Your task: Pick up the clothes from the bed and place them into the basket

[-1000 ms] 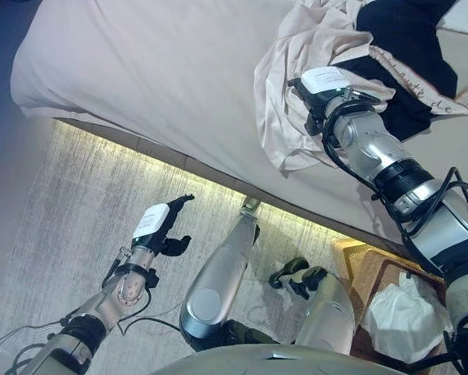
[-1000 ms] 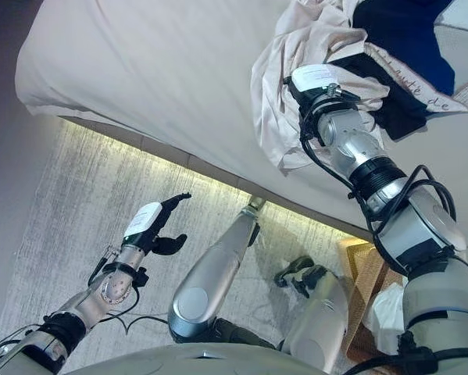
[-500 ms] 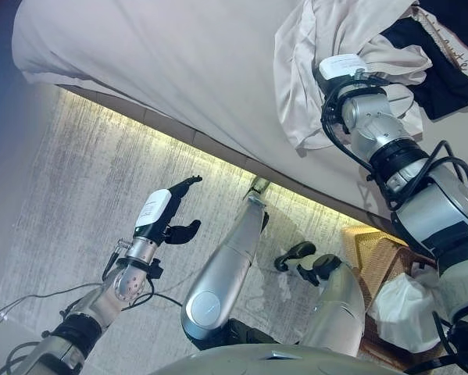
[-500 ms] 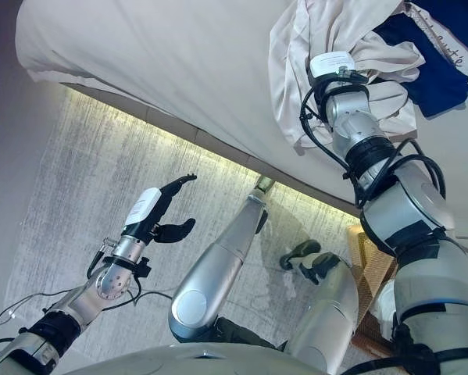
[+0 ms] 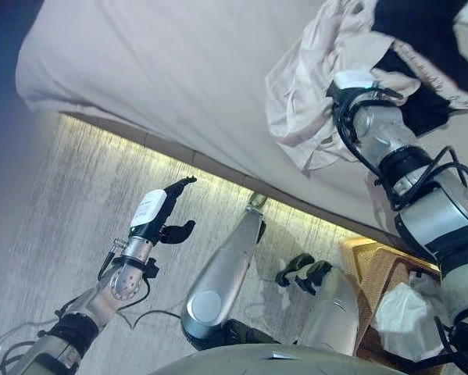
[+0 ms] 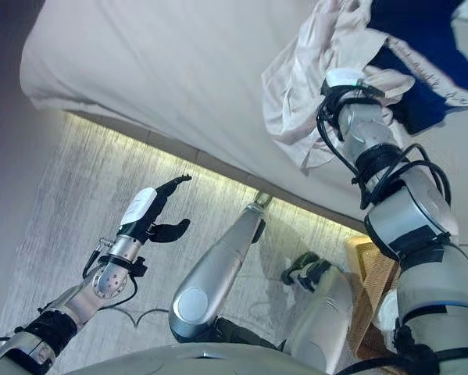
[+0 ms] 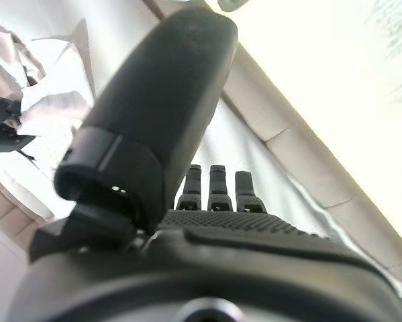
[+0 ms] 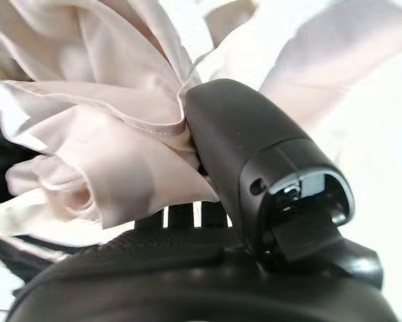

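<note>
A crumpled beige garment (image 5: 300, 105) lies near the bed's (image 5: 179, 62) edge, with a dark garment (image 5: 425, 31) piled behind it. My right hand (image 5: 357, 81) is buried in the beige cloth. In the right wrist view its thumb (image 8: 254, 147) pinches a bunched fold of the beige garment (image 8: 100, 154) against the fingers. My left hand (image 5: 159, 220) hangs over the floor beside the bed, open and holding nothing. Its straight fingers (image 7: 214, 184) and thumb (image 7: 160, 107) show in the left wrist view.
A woven basket (image 5: 366, 262) stands on the floor at the lower right, below the bed's edge, with a white cloth (image 5: 401, 312) inside it. A pale rug (image 5: 85, 203) covers the floor on the left.
The head views have shifted, so the camera moved. My right hand stays in the beige garment, which looks more gathered around it. The left hand is still open over the floor.
</note>
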### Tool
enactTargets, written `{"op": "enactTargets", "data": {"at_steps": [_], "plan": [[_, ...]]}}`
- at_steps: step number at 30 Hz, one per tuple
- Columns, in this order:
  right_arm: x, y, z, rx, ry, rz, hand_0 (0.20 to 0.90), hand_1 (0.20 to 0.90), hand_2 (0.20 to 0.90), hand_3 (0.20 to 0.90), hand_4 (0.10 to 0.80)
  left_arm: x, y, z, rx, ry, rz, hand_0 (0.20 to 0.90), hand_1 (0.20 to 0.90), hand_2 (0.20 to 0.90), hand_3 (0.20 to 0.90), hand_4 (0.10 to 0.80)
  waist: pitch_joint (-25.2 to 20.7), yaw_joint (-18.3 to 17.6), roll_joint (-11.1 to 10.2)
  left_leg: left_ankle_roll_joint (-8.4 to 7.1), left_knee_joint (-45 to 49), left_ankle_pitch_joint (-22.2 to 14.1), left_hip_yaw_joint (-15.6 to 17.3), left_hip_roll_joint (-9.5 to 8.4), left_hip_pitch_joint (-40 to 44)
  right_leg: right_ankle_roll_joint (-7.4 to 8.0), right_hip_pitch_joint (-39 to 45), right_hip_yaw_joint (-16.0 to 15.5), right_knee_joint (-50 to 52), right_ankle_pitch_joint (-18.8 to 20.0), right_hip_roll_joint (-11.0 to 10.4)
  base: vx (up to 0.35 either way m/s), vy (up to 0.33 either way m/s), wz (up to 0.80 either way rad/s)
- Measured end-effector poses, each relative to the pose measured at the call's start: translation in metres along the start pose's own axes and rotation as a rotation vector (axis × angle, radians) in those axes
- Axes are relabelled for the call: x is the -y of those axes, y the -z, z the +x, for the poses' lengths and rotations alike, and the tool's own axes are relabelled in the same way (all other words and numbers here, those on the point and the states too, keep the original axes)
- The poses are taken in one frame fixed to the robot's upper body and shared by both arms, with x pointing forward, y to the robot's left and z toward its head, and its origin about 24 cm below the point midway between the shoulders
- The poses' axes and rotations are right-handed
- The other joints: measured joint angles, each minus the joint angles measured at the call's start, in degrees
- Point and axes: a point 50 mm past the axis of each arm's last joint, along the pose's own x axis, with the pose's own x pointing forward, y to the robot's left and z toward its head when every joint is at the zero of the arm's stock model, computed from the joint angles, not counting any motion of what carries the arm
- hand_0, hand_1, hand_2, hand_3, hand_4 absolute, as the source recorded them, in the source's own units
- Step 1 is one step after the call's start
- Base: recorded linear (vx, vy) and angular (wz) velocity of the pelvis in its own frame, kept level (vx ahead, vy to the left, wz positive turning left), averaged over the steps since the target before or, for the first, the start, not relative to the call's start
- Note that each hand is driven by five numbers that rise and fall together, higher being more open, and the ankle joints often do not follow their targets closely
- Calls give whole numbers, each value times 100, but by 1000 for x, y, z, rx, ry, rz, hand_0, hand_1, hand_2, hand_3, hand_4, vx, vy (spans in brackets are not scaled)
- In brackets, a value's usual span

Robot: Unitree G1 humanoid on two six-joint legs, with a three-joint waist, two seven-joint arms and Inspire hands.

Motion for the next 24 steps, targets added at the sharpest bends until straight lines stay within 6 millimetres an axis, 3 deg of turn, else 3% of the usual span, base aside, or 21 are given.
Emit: {"op": "enactTargets", "data": {"at_steps": [5, 9, 13, 15, 21, 24], "plan": [[-4, 5, -6, 30, 17, 272, 300, 300, 300, 200, 100, 2, 5, 0, -28, 17, 5, 900, 900, 900, 900, 800, 0, -332, -13, 187, -467, 107, 306, 108, 763, 209, 676, 72, -692, 423, 63, -14, 78, -28], [-7, 17, -10, 19, 33, 395, 300, 300, 300, 200, 100, 4, 12, 2, -74, 15, 10, 900, 900, 900, 900, 800, -11, -520, -46, 186, -941, 124, 435, 260, 1461, 273, 1381, 73, -1423, 705, 263, 55, 9, -28], [18, 27, -15, 56, 122, 479, 300, 300, 300, 200, 100, 2, 17, 5, -101, 2, 12, 900, 900, 900, 900, 800, -43, -740, -109, 168, -1527, 244, 571, 391, 2052, 336, 1936, 129, -2158, 1019, 470, 110, -27, -27], [34, 33, -19, 81, 162, 575, 300, 300, 300, 200, 100, 5, 25, 3, -158, 9, 20, 900, 900, 900, 900, 800, -69, -845, -180, 142, -1938, 349, 660, 450, 2528, 441, 2378, 189, -2654, 1255, 639, 156, -59, -30], [69, 43, -31, 160, 282, 748, 300, 300, 300, 200, 100, 2, 52, -7, -310, 20, 53, 900, 900, 900, 900, 800, -662, -1234, -723, 138, -2372, 371, 883, 599, 2912, 470, 2884, 235, -3638, 1620, 889, 86, -43, -20], [87, 53, -38, 172, 347, 754, 300, 300, 300, 200, 100, 5, 57, -6, -353, 27, 50, 900, 900, 900, 900, 800, -789, -1377, -787, 143, -2591, 374, 933, 621, 3204, 484, 3124, 275, -3861, 1803, 962, 32, -46, -14]]}}
